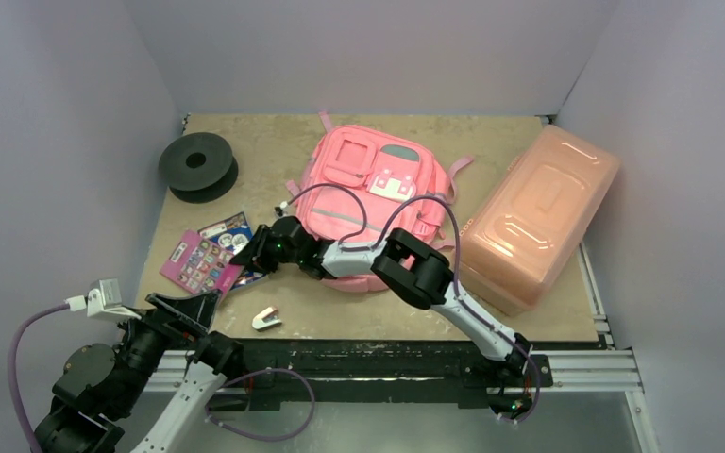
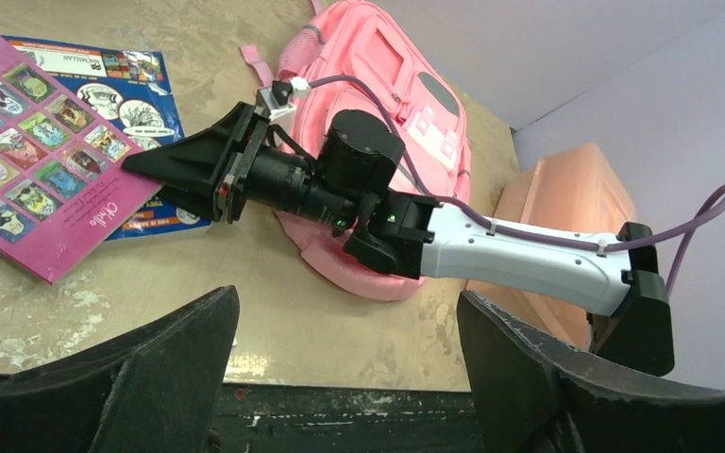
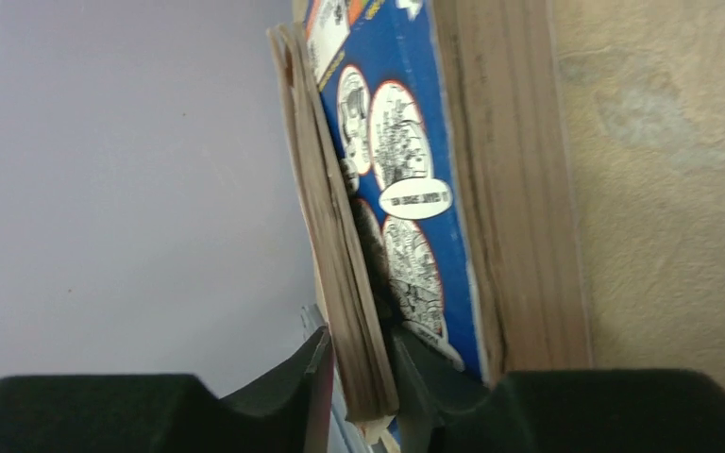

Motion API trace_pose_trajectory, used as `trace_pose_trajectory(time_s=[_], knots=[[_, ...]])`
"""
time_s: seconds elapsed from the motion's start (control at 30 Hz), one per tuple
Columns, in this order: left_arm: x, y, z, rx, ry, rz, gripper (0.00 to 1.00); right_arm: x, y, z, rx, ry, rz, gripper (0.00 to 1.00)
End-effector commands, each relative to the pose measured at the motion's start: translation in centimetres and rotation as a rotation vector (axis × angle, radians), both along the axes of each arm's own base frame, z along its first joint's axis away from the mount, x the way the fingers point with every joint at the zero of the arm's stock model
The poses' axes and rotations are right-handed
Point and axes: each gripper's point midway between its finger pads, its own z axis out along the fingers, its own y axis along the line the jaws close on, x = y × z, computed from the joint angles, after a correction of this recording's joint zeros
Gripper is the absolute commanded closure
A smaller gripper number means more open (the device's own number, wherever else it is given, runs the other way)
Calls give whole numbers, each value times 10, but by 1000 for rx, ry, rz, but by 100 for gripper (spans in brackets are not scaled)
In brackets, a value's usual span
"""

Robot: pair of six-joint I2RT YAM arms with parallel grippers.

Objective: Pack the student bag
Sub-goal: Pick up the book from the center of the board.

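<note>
One student bag (image 1: 363,184) sits pink and flat at the top centre of the overhead view, pockets up, straps trailing toward the back wall. One salmon box (image 1: 538,217) lies just beside it at the right, lid on. One black spool (image 1: 198,165) is in the upper left.

Two books lie left of centre: a pink book (image 1: 200,261) overlaps a blue book (image 1: 229,228). One small white object (image 1: 266,319) rests alone near the lower edge of the table.

Two arms. The right gripper (image 1: 253,253) reaches across the front of the bag to the books. In the wrist view its fingers (image 3: 313,382) press on either side of a sheaf of pages (image 3: 340,255) next to the blue cover. Which book those pages belong to cannot be told.

The left gripper (image 2: 345,297) hangs at the lower left, jaws spread wide with nothing between them.

The table (image 1: 274,142) is a beige, mottled, scuffed board. Plain lilac walls (image 1: 359,47) close it in on three sides, and a black rail (image 1: 359,354) runs along the near edge.
</note>
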Motion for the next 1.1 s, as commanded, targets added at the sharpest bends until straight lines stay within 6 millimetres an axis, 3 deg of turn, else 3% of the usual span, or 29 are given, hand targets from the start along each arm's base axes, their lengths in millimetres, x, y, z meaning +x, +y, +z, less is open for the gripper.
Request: trace_pose_trajectory(time_s=[0.0,0.1,0.2,0.3,0.4,0.5,0.6,0.73,0.83,1.07], knots=[[1,-1,3,9,8,-1,15,10,-4,-28,-37,-25,-19,77],[2,-3,-1,13,27,-7,15,17,-5,20,97,-79,28,94],[6,-7,-6,17,55,-17,15,23,-17,83,220,-161,109,100],[12,-13,-10,28,75,-37,15,31,-48,141,304,-250,168,100],[20,-20,-14,54,102,-61,14,44,-95,186,302,-323,142,100],[35,-34,-19,126,144,-121,15,57,-142,186,239,-276,56,100],[58,-57,-19,238,196,-242,19,56,-172,187,198,-240,-4,100],[87,-91,-4,339,192,-418,20,63,-194,182,46,-136,-133,100],[106,-106,7,463,91,-460,19,65,-206,179,-86,-91,-177,100],[143,-128,-14,1148,71,-402,18,53,-225,197,-41,-52,-246,100]])
